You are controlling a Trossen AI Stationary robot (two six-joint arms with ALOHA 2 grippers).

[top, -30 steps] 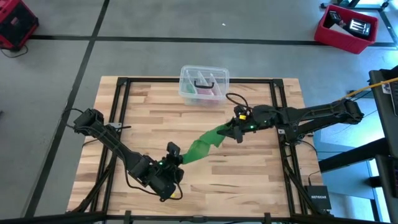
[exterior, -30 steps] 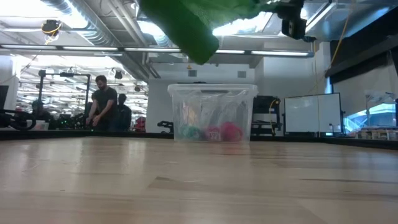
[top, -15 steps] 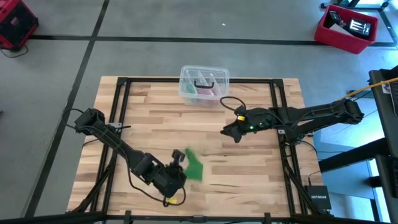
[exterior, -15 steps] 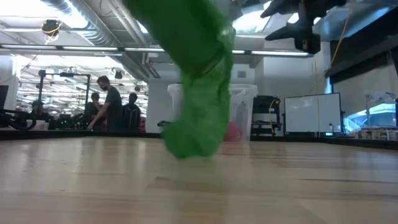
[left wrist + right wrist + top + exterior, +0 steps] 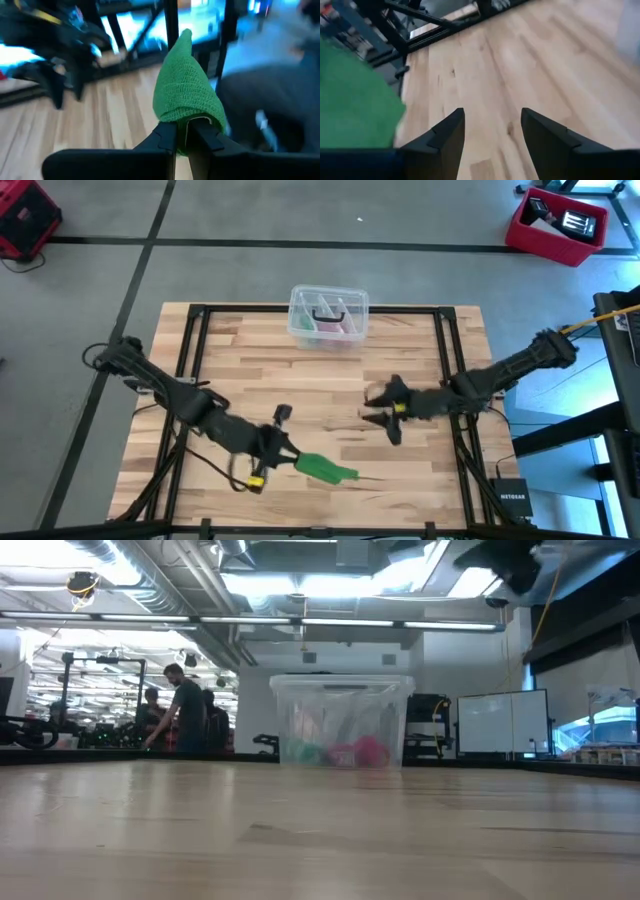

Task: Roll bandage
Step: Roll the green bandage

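Bandage (image 5: 325,468): green elastic knit strip, held bunched in the air above counter (image 5: 420,480) near front edge, one end pinched in left tool (image 5: 275,452). Left tool clenched on bandage end; fabric drapes over fingers. Right tool (image 5: 385,412) released, empty, well apart. Judged light, soft, stretchy, clingy; free end best hold for rolling.

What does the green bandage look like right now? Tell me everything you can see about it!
The bandage is a bright green strip of soft, stretchy-looking woven fabric with a fine crinkly texture. Seen from above, it stretches out in the air near the table's front edge, bunched and partly folded, not rolled into a neat cylinder. One end is pinched in the shut left tool, and in the left wrist view the cloth stands up from it in a pointed cone. The open right tool is apart from it.
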